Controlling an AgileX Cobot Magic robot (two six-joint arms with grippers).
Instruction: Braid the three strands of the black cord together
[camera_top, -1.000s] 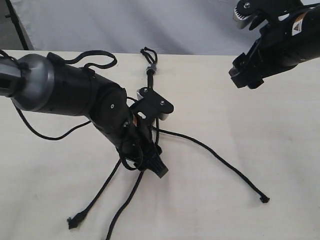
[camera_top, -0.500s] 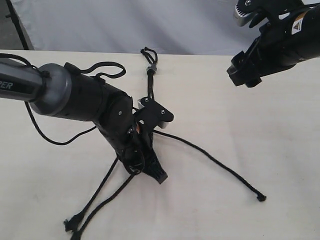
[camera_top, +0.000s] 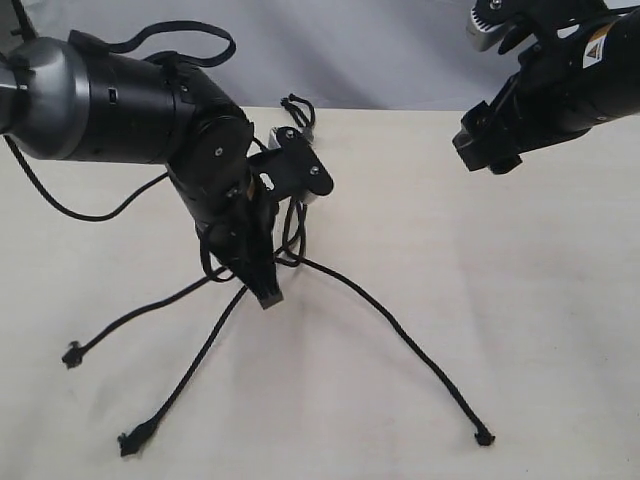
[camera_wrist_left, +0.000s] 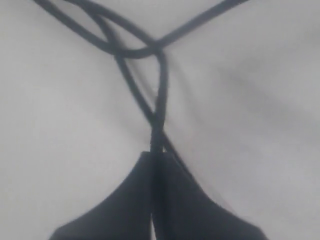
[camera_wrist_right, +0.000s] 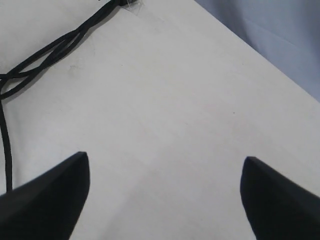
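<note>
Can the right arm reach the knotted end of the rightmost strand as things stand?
Probably yes. The right tool is open, that strand end lies alone on the table, and the left arm works well away from it.

Lab-style test bench: bare pale tabletop (camera_top: 520, 330), plain grey backdrop (camera_top: 380, 50).

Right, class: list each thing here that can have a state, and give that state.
left gripper: shut on the black cord.
right gripper: open, holding nothing.
three strands: tails loose, fanned apart on the table.
black cord: crossed over near its top, otherwise unbraided.
</note>
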